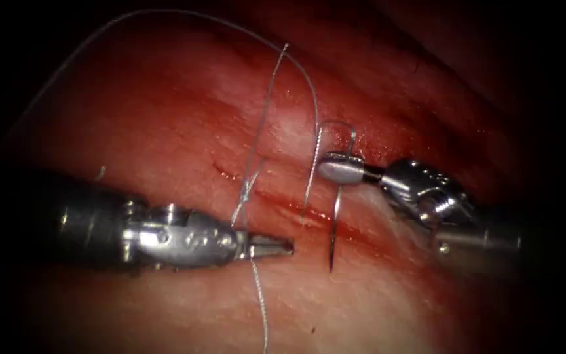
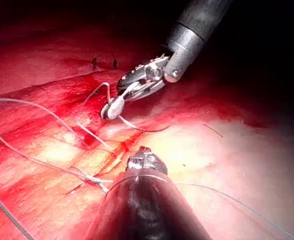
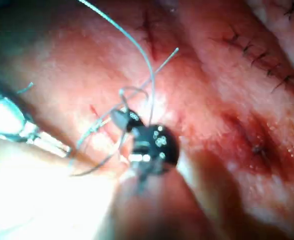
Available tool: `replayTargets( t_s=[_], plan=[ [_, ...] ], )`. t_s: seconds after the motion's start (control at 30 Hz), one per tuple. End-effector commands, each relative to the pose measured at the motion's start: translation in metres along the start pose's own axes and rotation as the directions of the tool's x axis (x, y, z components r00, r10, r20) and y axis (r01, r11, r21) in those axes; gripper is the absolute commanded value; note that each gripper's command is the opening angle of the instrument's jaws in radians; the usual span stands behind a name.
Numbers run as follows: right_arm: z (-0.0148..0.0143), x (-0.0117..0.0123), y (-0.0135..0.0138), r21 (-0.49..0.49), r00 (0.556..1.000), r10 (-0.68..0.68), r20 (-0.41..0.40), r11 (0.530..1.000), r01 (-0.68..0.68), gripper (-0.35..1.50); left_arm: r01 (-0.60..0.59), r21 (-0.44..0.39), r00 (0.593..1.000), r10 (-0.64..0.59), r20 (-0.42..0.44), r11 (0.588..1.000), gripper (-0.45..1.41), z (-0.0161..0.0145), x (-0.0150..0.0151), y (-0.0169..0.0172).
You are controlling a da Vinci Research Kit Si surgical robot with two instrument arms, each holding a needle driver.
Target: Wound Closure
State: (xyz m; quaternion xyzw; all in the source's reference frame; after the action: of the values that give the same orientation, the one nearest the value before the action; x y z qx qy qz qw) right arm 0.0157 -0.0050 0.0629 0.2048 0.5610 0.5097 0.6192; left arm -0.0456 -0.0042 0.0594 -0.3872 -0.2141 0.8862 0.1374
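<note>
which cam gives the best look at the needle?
Endoscope view: the needle hangs from the right tool, point at the tissue. Left wrist view shows part of its curve; right wrist view, a blurred arc.

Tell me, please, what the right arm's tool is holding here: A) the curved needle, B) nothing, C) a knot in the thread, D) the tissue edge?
A: the right tool is shut on the needle near its thread end, the point hanging down over the cut.

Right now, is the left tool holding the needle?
No, the needle is gripped by the right tool near its thread end, its tip pointing down at the tissue, while the left tool holds nothing.
</note>
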Motion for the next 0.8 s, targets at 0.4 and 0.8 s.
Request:
replayTargets(
  t_s=[0.4,0.8],
  plan=[
    [0.0011,-0.0005,-0.0008,-0.011,0.993,-0.117,-0.012,0.993,0.117,-0.35,0.001,0.021,0.981,-0.005,0.193,1.0,-0.45,0.0046,-0.0019,-0.0036],
    [0.0011,-0.0004,-0.001,-0.014,0.989,-0.15,-0.014,0.989,0.15,-0.35,0.013,-0.012,0.942,-0.008,0.336,1.0,-0.45,0.0079,-0.0025,-0.0064]
  ],
)
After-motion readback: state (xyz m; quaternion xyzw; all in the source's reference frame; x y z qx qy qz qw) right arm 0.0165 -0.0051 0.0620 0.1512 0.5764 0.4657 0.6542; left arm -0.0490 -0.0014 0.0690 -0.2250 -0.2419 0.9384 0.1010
